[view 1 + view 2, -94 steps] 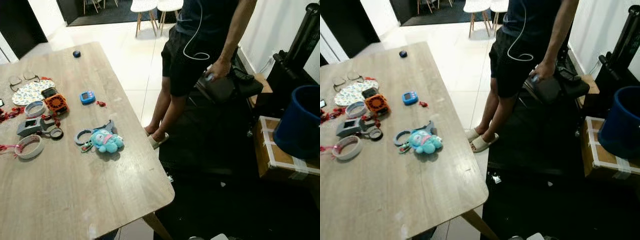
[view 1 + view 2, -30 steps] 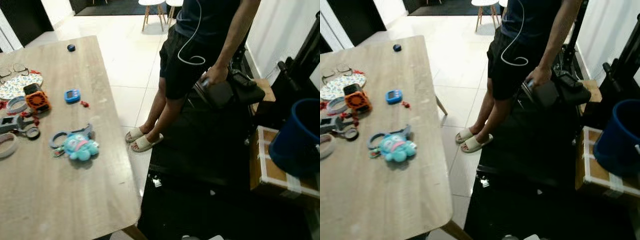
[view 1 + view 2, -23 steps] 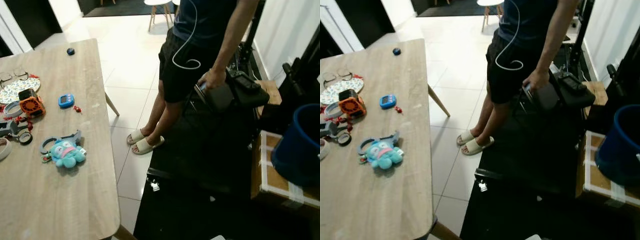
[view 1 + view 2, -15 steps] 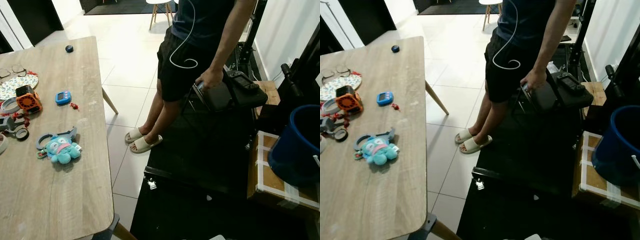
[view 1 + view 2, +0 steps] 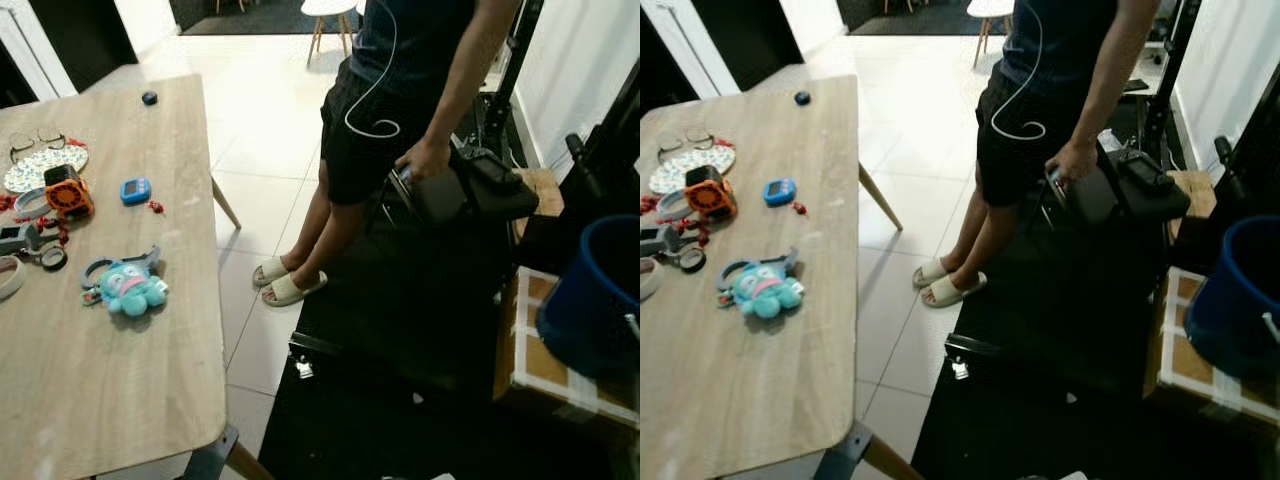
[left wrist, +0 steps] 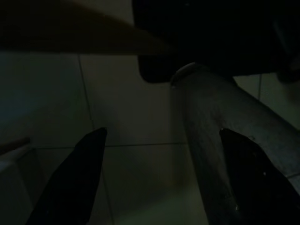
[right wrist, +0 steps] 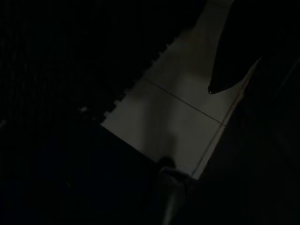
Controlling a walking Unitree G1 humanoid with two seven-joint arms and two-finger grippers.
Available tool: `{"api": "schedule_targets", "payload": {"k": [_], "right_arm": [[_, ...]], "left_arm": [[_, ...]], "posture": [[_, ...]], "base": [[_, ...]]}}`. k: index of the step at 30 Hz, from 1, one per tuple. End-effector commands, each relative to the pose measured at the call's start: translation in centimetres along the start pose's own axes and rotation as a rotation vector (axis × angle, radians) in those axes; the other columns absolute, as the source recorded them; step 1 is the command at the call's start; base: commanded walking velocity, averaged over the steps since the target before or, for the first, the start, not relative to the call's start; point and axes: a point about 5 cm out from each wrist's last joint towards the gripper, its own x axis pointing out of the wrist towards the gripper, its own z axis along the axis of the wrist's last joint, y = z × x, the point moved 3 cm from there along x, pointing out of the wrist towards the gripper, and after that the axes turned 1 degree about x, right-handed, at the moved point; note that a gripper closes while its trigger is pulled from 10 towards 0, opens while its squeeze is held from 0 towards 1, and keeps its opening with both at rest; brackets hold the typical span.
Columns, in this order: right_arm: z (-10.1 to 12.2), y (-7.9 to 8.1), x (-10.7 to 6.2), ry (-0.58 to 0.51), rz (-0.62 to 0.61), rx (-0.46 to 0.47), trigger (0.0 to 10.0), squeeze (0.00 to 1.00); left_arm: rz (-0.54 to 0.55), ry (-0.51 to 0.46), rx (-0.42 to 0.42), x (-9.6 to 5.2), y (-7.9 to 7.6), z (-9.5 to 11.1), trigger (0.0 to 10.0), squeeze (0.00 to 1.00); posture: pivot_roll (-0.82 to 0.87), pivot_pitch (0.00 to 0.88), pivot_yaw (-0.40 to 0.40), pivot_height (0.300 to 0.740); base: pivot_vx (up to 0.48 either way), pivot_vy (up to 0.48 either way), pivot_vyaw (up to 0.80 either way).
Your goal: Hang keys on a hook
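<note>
My keys [image 5: 125, 286] lie flat on the table [image 5: 120, 400], long axis running across it. My left claw [image 6: 159, 178] hangs spread above the floor. Whether my right claw is spread, I cannot tell.

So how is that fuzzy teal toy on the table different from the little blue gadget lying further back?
The teal plush toy is soft, rounded and clearly bigger; the blue gadget is small, flat and hard-edged. The plush has grey ring-shaped pieces beside it, apparently attached, while the gadget has a small red bit lying next to it. The plush sits nearer the robot, the gadget further back. Both lie on the wooden table.
</note>
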Motion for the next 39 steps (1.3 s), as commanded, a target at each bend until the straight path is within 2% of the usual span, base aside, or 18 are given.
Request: {"api": "schedule_targets", "payload": {"k": [1,23,32,39], "right_arm": [[1.38,1.89,0.16,-0.049,0.058,0.008,10.0,0.0],[1.37,1.99,0.16,-0.051,0.062,0.008,10.0,0.0],[1.45,1.95,0.16,-0.053,0.06,0.003,10.0,0.0],[1.51,1.95,0.16,-0.056,0.058,0.002,10.0,0.0]], "left_arm": [[-0.028,0.094,-0.006,-0.1,-1.02,-2.77,10.0,0.0],[-0.042,0.096,0.012,-0.12,-1.08,-2.81,10.0,0.0],[-0.057,0.104,0.037,-0.12,-1.18,-2.78,10.0,0.0],[-0.046,0.099,0.03,-0.12,-1.08,-2.74,10.0,0.0]], "posture": [[-0.14,0.094,0.123,0.74],[-0.14,0.095,0.122,0.74],[-0.14,0.088,0.118,0.74],[-0.14,0.084,0.119,0.74]], "base": [[0.0,0.0,0.0],[0.0,0.0,0.0],[0.0,-0.453,0.0],[0.0,0.0,0.0]]}}
